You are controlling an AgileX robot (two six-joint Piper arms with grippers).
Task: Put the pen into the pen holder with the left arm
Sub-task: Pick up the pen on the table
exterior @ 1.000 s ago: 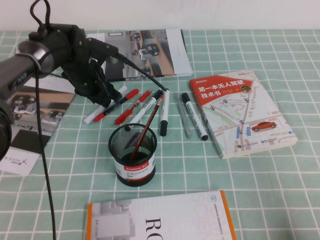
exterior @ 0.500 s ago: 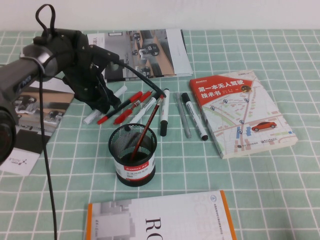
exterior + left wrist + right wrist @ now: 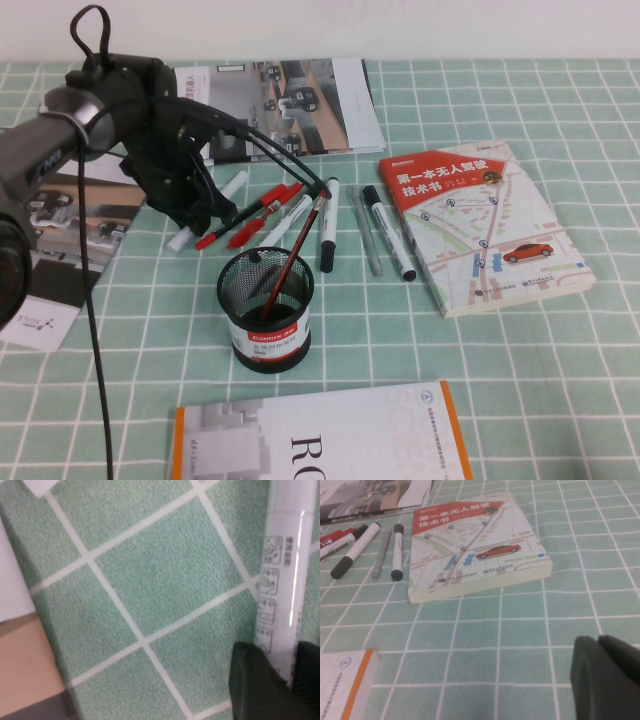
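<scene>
Left tool (image 3: 287, 680) lowered, closing astride pen (image 3: 282, 575)

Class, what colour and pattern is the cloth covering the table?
The tablecloth is green with a white grid; the high view shows it best.

Pen (image 3: 208, 213) behind pen holder (image 3: 266, 310)

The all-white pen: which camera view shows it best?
The left wrist view: the pen runs down the right side of the frame to between the left gripper's fingers. The high view shows only its ends beside that gripper; the right wrist view misses it, showing the right gripper.
</scene>
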